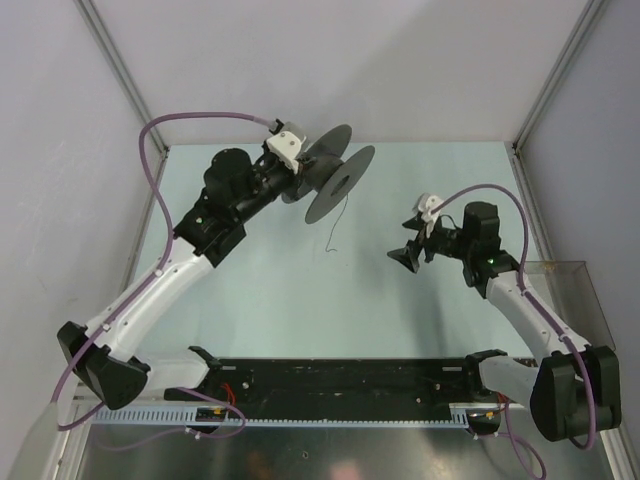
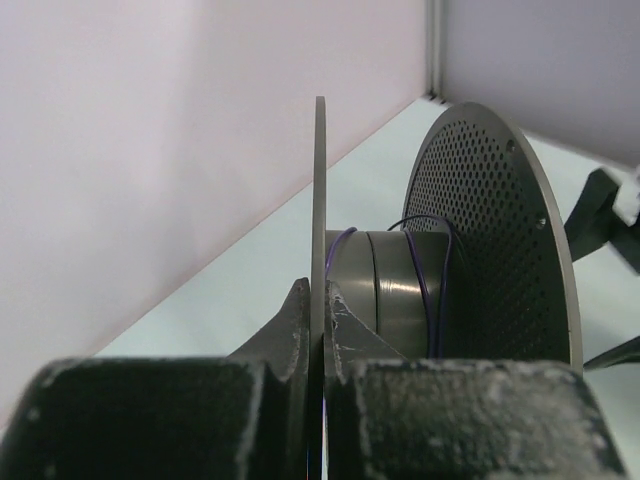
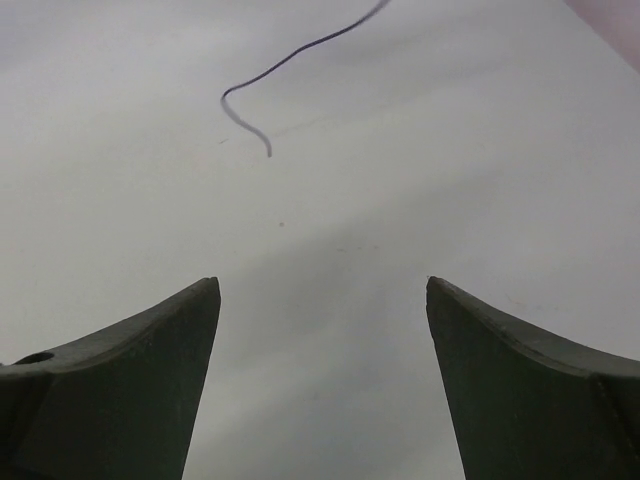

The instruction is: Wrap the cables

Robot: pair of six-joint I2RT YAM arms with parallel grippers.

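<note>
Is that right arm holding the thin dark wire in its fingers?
No, the right arm's fingers stand wide apart with nothing between them; the wire curls ahead of them, untouched.

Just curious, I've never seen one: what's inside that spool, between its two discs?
The spool's grey hub, with a few loose turns of thin dark wire around it. The hub's underside is hidden behind the left gripper, so any wire there cannot be seen.

The spool point(image 1: 338, 178) sits in my left pincer point(image 1: 299, 178) over the far edge of the surface point(image 1: 290, 310), left of centre. The cable point(image 1: 336, 224) trails from it toward the middle; my right pincer point(image 1: 404, 256) is to its right, apart.
</note>
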